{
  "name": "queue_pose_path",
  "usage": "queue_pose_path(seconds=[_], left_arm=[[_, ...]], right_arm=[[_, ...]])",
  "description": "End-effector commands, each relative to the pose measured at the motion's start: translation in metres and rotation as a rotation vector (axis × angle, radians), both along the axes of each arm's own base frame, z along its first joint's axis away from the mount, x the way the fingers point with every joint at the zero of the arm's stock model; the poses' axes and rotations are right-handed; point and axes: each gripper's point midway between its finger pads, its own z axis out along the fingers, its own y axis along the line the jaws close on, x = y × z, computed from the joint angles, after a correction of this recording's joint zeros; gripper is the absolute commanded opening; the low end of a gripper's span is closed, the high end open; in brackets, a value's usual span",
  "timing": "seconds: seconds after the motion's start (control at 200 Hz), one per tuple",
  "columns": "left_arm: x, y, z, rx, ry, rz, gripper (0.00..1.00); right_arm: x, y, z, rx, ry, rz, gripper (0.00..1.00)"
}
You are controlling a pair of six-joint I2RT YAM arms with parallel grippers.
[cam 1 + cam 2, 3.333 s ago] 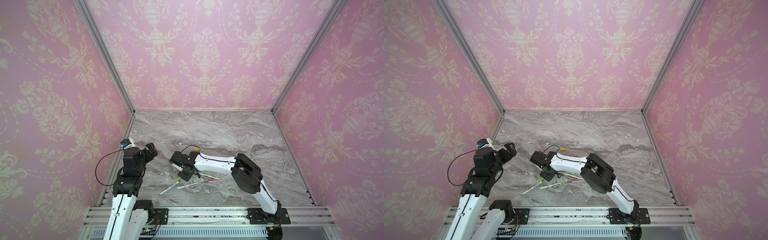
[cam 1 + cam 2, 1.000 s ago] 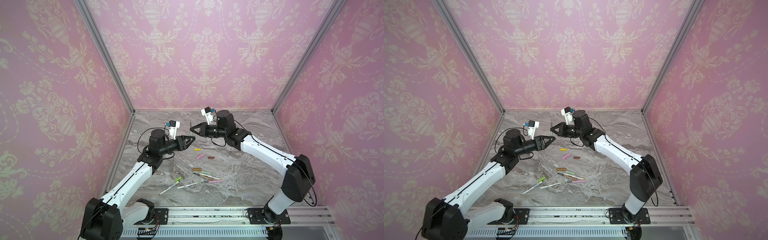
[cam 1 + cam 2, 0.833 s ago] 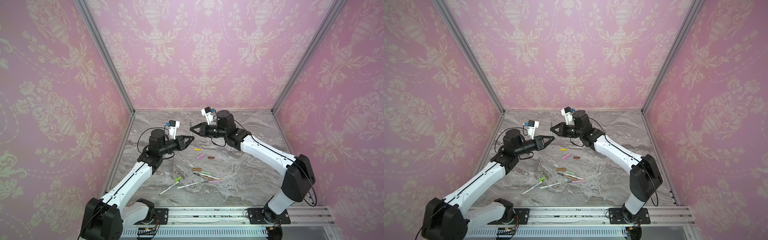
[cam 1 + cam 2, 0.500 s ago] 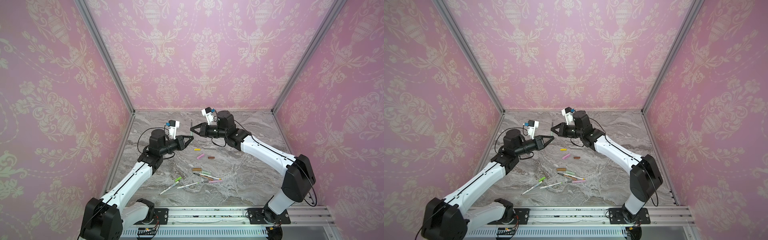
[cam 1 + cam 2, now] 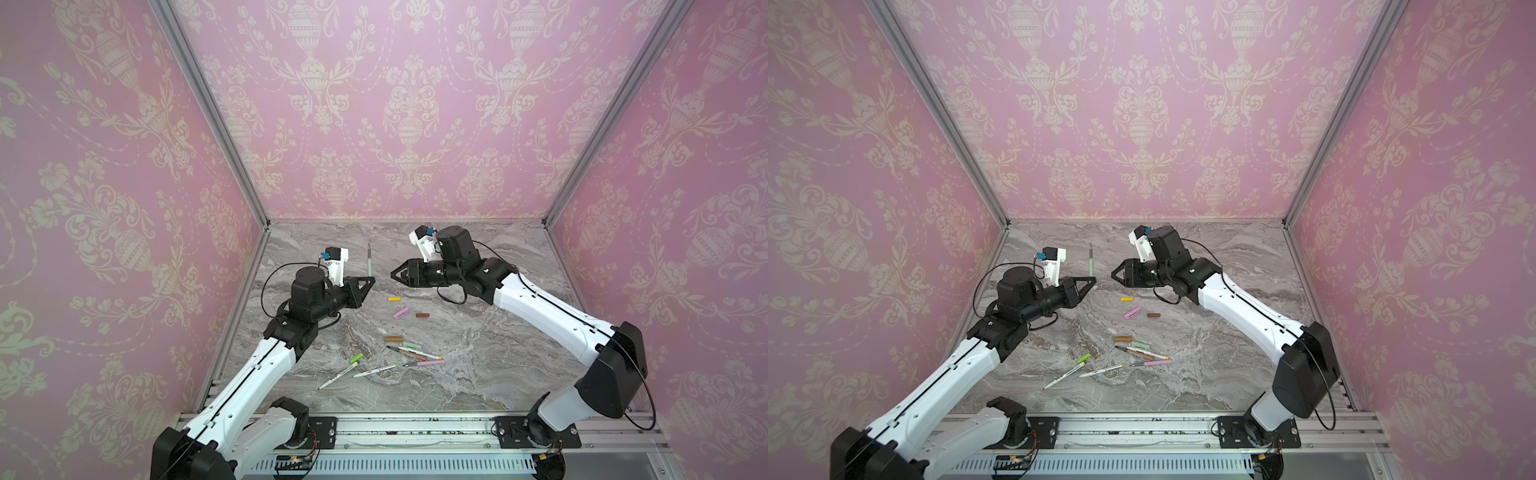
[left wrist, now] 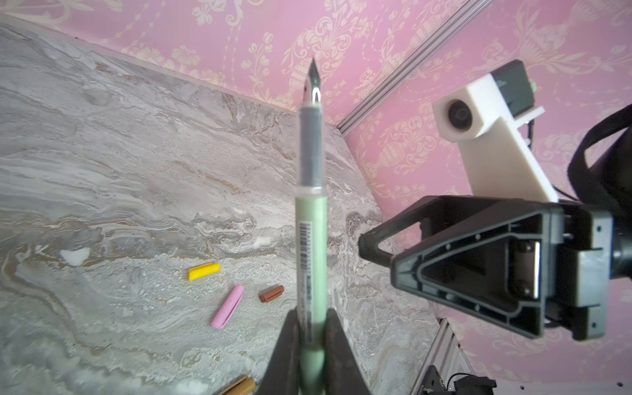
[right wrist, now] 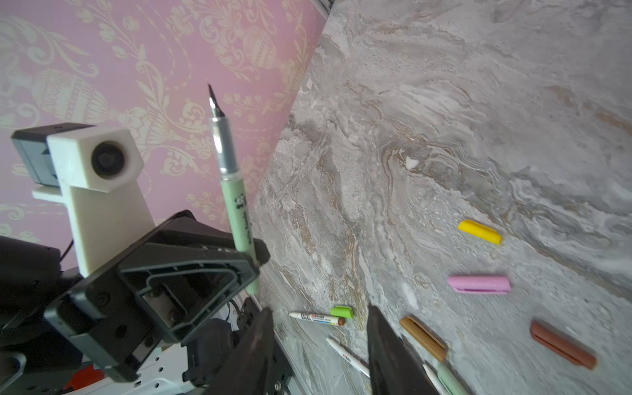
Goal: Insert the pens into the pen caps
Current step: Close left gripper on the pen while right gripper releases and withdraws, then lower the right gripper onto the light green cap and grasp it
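Where the two arms meet: above the back left part of the marble table (image 5: pixel 478 340), the gripper tips face each other, near but apart.
left gripper (image 5: pixel 371 279): pressed together on the sage-green pen (image 5: pixel 369 259); in the left wrist view both fingers (image 6: pixel 287 349) squeeze the lower barrel.
sage-green pen: held upright clear of the table, dark tip upward, printed barrel facing the right wrist camera (image 7: pixel 236 205), its lower end poking out under the fingers.
right gripper (image 5: pixel 394 274): spread, with nothing between its jaws, pointing at the left gripper.
yellow cap (image 5: pixel 394 299): flat on the table, the cap closest to the gripper tips.
pink cap (image 5: pixel 400 313) and dark brown cap (image 5: pixel 422 315): side by side, apart, just nearer the front than the yellow cap.
tan cap (image 5: pixel 393 339) and sage-green cap (image 5: pixel 411 344): mid-table, nearly end to end; too small to tell whether they touch.
lime-green cap (image 5: pixel 356 358): at the far end of one white pen.
white pens (image 5: pixel 338 375) (image 5: pixel 375 370): lying slantwise near the front.
tan pen (image 5: pixel 409 353), third white pen (image 5: pixel 432 356), pink pen (image 5: pixel 428 363): bunched just in front of the tan cap and sage-green cap.
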Motion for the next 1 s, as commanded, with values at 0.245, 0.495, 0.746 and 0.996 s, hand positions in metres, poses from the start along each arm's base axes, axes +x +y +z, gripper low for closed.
queue_pose_path(seconds=[0.245, 0.495, 0.746, 0.996], left_arm=[[-0.026, 0.015, -0.051, 0.107, 0.115, -0.003, 0.0], [-0.039, 0.013, -0.066, 0.076, 0.168, -0.027, 0.0], [-0.041, 0.015, -0.075, 0.065, 0.182, -0.013, 0.0], [-0.039, 0.013, -0.075, 0.062, 0.178, -0.018, 0.0]], right_arm=[[-0.066, -0.054, -0.109, -0.693, -0.006, 0.272, 0.44], [-0.073, -0.043, -0.153, -0.828, -0.014, 0.407, 0.5], [-0.072, -0.04, -0.186, -0.905, 0.001, 0.457, 0.55], [-0.071, -0.043, -0.212, -0.96, 0.024, 0.48, 0.59]])
